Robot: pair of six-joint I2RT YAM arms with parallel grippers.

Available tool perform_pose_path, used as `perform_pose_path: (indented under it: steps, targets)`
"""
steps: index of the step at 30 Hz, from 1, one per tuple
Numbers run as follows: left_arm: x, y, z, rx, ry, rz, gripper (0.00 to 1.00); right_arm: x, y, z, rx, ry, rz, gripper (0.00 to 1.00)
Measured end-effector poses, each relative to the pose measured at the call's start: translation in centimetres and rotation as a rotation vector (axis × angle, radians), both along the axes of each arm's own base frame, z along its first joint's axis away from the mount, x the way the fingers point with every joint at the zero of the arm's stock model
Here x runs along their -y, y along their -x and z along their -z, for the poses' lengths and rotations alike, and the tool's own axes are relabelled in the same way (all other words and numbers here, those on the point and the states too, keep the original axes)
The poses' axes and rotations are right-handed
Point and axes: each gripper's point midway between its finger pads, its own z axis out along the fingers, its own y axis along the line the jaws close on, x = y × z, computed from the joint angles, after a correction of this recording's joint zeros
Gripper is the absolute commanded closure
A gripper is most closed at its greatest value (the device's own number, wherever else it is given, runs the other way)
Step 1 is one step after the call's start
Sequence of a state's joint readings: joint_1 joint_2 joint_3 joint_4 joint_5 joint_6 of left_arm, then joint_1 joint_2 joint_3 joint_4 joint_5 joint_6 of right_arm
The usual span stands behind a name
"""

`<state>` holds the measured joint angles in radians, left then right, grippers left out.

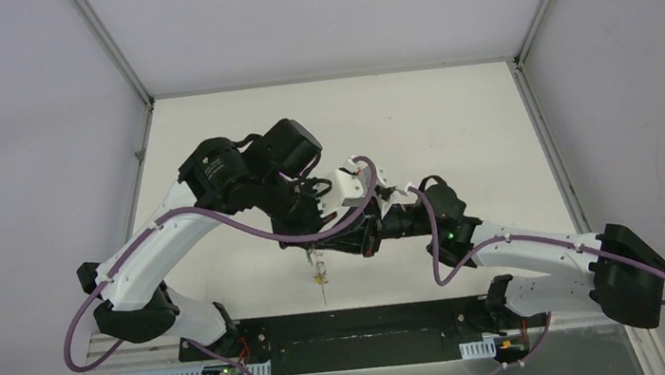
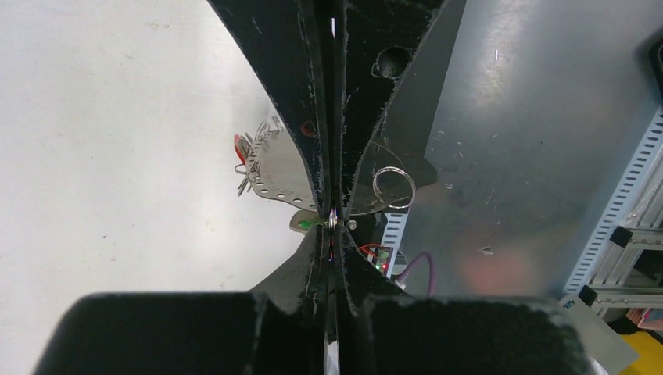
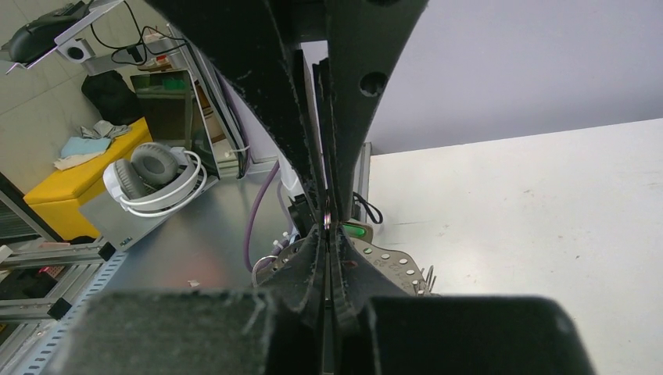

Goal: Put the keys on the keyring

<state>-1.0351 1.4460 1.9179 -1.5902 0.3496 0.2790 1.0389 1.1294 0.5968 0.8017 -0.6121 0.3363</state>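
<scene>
- Nearest the arm bases, a thin string of keys (image 1: 321, 280) dangles in the air above the white surface (image 1: 454, 115), just below where the two arms meet. A yellowish tag seems to sit in it, but it is too small to be sure.
- The left pincer (image 2: 334, 231) is fully closed, its black, rough-edged fingers pressed flat together. At their tips sits a small silver piece (image 2: 335, 219); whether it is a key's head or a wire I cannot tell.
- The right pincer (image 3: 327, 232) is closed just as tightly and meets the left tip to tip, nipping what looks like the same bright metal edge.
- Just beside the joined tips are a green tag (image 2: 305, 224), a fan of thin, shiny metal with a row of small holes (image 2: 274, 176), and a red tag (image 2: 238, 144) at its outer edge.
- On the other side of the tips hangs a round ring of coiled silver wire, which I take to be the keyring (image 2: 393, 187). It is off the surface and close to both pincers.
- The step in hand appears to be the threading itself: one arm steadies while the other works a key onto the wire.
- The next move calls for very small, slow motion. The parts are thin, hard, slippery metal, and a loosened grip would likely drop the bunch.
- Farthest off, the surface is matt, pale and faintly marked.
</scene>
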Motion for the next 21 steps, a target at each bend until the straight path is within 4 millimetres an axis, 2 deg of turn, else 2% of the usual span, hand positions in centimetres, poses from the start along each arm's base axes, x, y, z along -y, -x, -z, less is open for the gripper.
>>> perform_pose_path:
  steps: [5, 9, 12, 21]
  targets:
    - [-0.1, 0.1, 0.1, -0.003, -0.003, -0.001, 1.0, 0.0, 0.0, 0.1, -0.001, 0.001, -0.004, 1.0]
    - [-0.2, 0.0, 0.3, 0.01, 0.017, -0.011, 0.8, -0.1, 0.1, 0.2, -0.002, 0.005, -0.005, 1.0]
    - [-0.5, 0.0, 0.4, 0.035, 0.052, -0.039, 0.69, -0.1, 0.2, 0.2, -0.001, 0.004, -0.009, 1.0]
    - [-2.7, 0.4, -0.1, 0.176, 0.317, -0.15, 0.58, -0.1, 0.2, 0.2, -0.001, 0.005, -0.011, 1.0]
